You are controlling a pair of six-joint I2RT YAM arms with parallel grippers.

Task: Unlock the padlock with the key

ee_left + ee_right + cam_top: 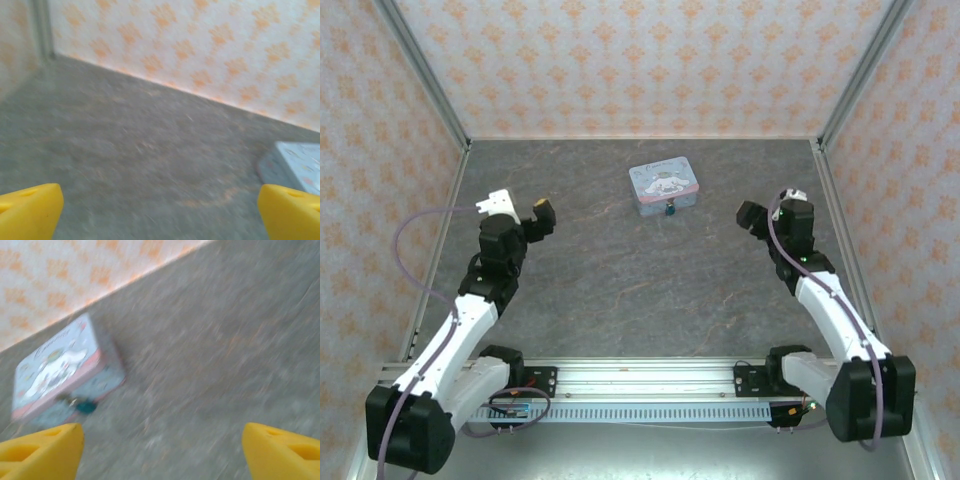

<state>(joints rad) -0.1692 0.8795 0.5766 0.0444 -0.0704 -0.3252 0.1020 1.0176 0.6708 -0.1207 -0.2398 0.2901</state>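
Observation:
The tiny blue-teal padlock [671,209] hangs at the front face of a pale-blue tin [663,185] with a white cartoon character, far middle of the table. In the blurred right wrist view the padlock [86,406] sits at the tin's [60,365] near edge, up-left of my open right gripper [162,450]. The tin's corner [295,165] is at the right edge of the left wrist view, beyond my open left gripper [160,212]. Both grippers hold nothing. From above, the left gripper [542,216] is left of the tin and the right gripper [752,216] is right of it. I see no key.
A dark grey stone-patterned table [620,280] is enclosed by orange-patterned walls [640,60] on three sides. An aluminium rail [640,385] with the arm bases runs along the near edge.

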